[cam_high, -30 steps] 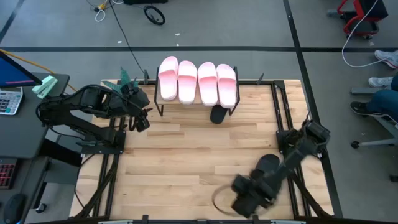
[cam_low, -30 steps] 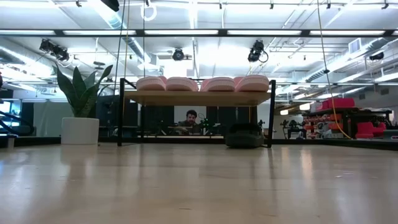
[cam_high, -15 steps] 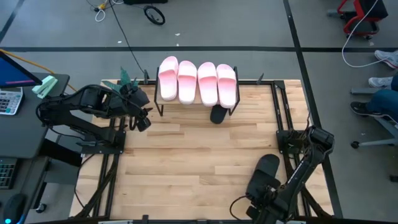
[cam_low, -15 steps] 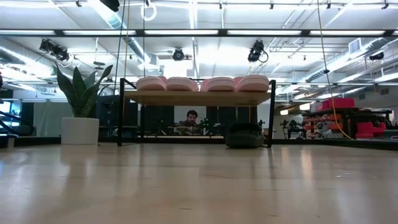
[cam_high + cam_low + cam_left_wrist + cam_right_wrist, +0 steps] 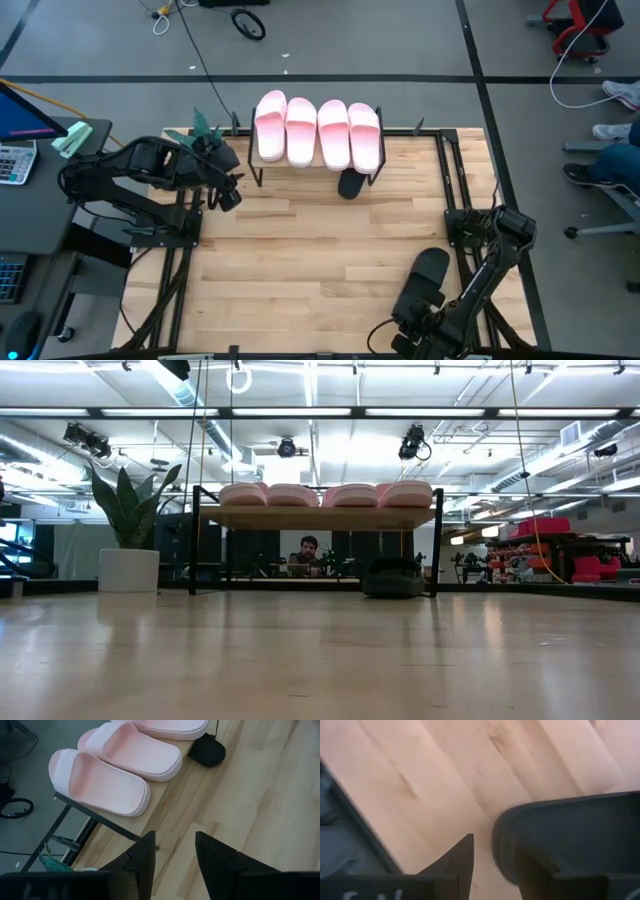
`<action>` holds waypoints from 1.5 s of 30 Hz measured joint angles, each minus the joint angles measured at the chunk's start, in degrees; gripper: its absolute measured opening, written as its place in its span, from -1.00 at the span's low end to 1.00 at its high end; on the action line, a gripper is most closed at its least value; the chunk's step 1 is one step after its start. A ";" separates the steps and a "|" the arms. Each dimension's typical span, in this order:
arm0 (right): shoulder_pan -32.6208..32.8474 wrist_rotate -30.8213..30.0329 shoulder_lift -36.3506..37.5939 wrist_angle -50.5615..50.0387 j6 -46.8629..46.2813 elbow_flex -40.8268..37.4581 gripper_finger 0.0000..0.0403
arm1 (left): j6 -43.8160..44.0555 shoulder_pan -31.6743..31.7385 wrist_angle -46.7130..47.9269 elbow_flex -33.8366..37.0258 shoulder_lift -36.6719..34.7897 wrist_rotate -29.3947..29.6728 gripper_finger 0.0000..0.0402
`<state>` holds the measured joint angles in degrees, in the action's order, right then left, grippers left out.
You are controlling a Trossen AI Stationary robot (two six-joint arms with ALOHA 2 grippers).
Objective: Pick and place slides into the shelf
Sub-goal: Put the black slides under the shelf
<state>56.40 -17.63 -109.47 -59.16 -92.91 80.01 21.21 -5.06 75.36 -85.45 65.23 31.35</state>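
Observation:
Several pale pink slides (image 5: pixel 318 132) lie side by side on top of the shelf (image 5: pixel 315 517) at the table's far edge. One black slide (image 5: pixel 350 185) rests on the table under the shelf's right end. A second black slide (image 5: pixel 428 272) lies flat on the table at the near right. My right gripper (image 5: pixel 412 318) is open and points down at this slide's near end; one finger stands over the slide, the other outside its rim (image 5: pixel 501 840). My left gripper (image 5: pixel 172 862) waits open and raised, left of the shelf. My right gripper comes from above and straddles the rim of the second black slide at its near end (image 5: pixel 502 852). I cannot tell whether either finger touches it. The slide lies flat on the table.
A potted plant (image 5: pixel 130 535) stands at the far left corner beside the shelf. Bare wooden tabletop (image 5: pixel 300 260) spreads between the shelf and the near edge. Black frame rails (image 5: pixel 455 180) run along the table's sides. A person sits in the room behind the shelf.
My right gripper has swung toward the table's right and near edge and now stands at the near end of the second black slide. That slide, the shelf and my left arm have stayed where they were.

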 joint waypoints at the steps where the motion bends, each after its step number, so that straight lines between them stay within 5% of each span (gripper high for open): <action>1: -0.01 -0.02 -0.42 -0.19 0.01 0.00 -0.34 | 0.00 0.00 0.02 0.00 0.00 0.02 -0.27; 14: -0.12 4.70 -5.83 0.19 0.09 -0.04 -0.34 | -1.28 0.00 1.94 0.00 0.00 0.04 -0.33; 32: 0.57 1.92 -8.06 -1.51 1.43 0.07 -0.35 | -0.93 0.00 1.92 0.00 0.00 0.04 -0.26; 41: 0.55 -1.43 -8.11 -1.56 -0.21 0.02 -0.89 | -2.10 0.00 1.92 0.00 0.00 0.05 -0.33; 45: 0.48 -2.83 -8.18 -1.44 -3.32 0.04 -0.92 | -3.63 0.00 1.92 0.00 0.00 0.07 -0.33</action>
<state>56.88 -20.46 -117.64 -60.60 -96.23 80.05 17.58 -5.06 77.28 -85.45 65.23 31.42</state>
